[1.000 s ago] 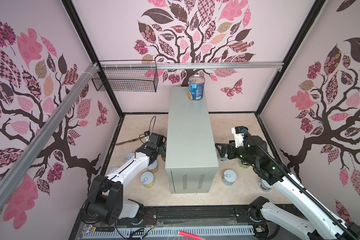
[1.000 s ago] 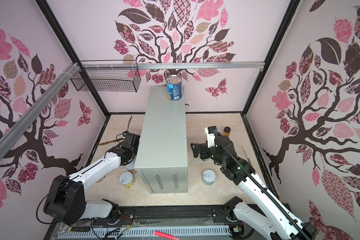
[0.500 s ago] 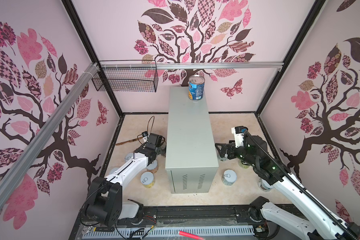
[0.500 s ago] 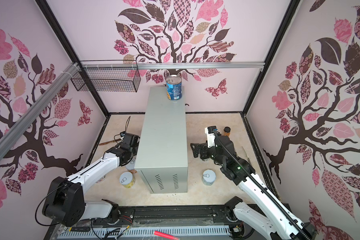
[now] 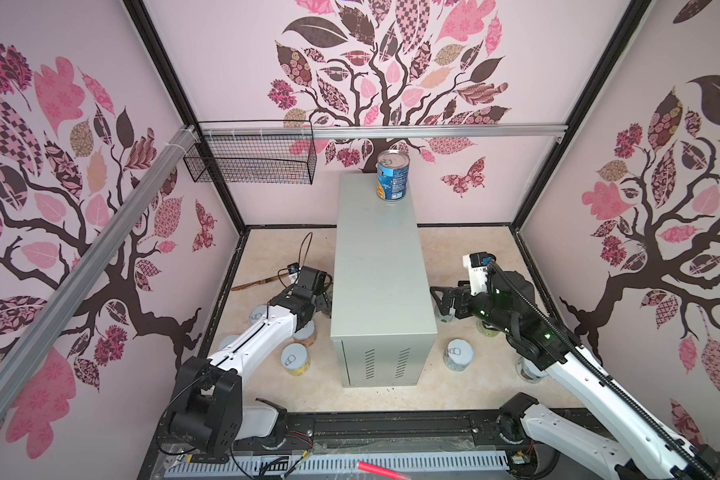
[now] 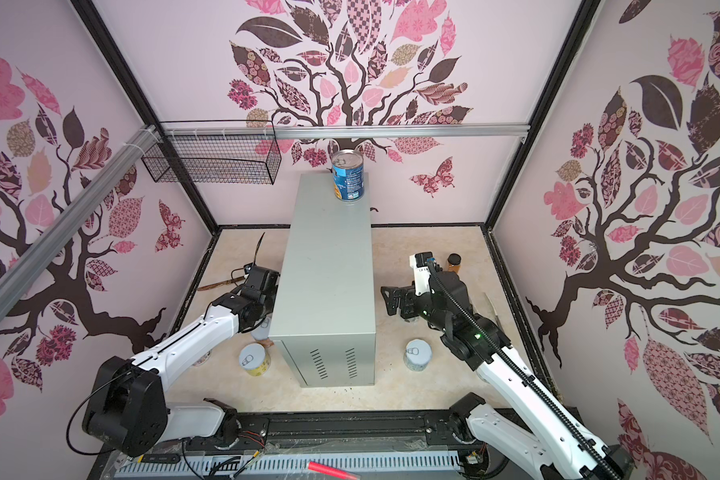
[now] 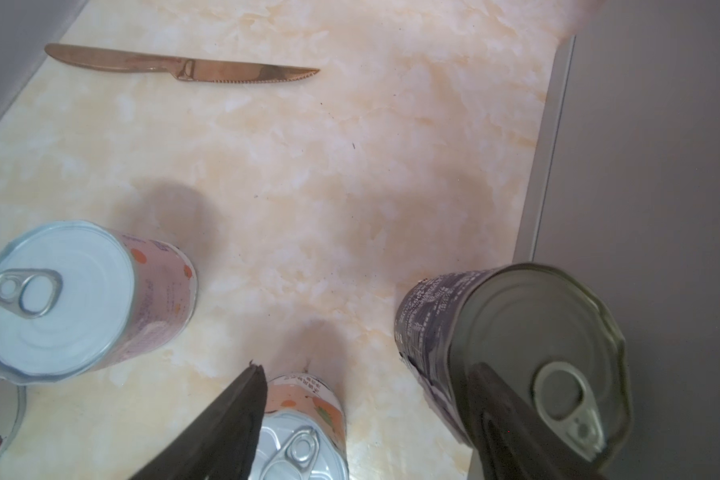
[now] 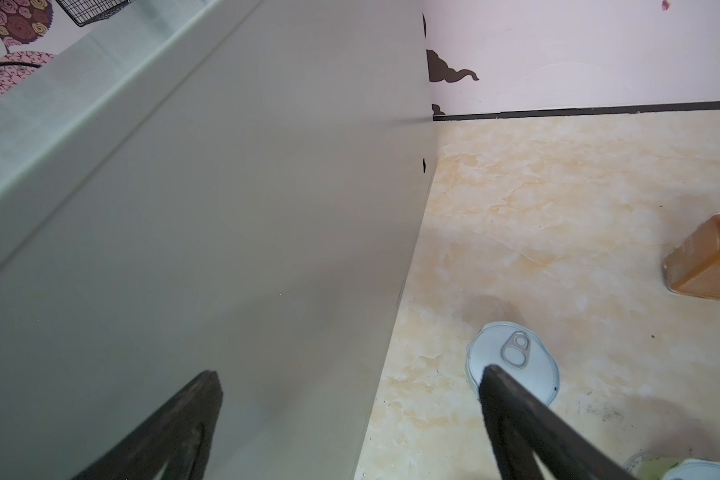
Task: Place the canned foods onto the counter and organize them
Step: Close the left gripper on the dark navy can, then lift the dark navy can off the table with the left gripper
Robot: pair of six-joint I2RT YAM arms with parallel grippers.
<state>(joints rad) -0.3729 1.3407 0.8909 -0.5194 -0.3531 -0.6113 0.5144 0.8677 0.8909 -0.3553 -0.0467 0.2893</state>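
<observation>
Left wrist view: the left tool [image 7: 368, 368] is spread and empty, one finger [image 7: 508, 415] crossing the lid of a dark-labelled tin [image 7: 495, 324] on the floor beside the grey desk [image 7: 661, 166]; contact is unclear. One blue-labelled tin [image 5: 393, 176] stands upright at the desk's far end, other tins [image 5: 257, 314] sit half-hidden under the arms, and the right tool [image 8: 350, 371] gapes wide, empty, alongside the desk.

Left hand [image 7: 371, 372] low, jaws parted; right hand [image 8: 350, 374] held level, jaws spread wide.
</observation>
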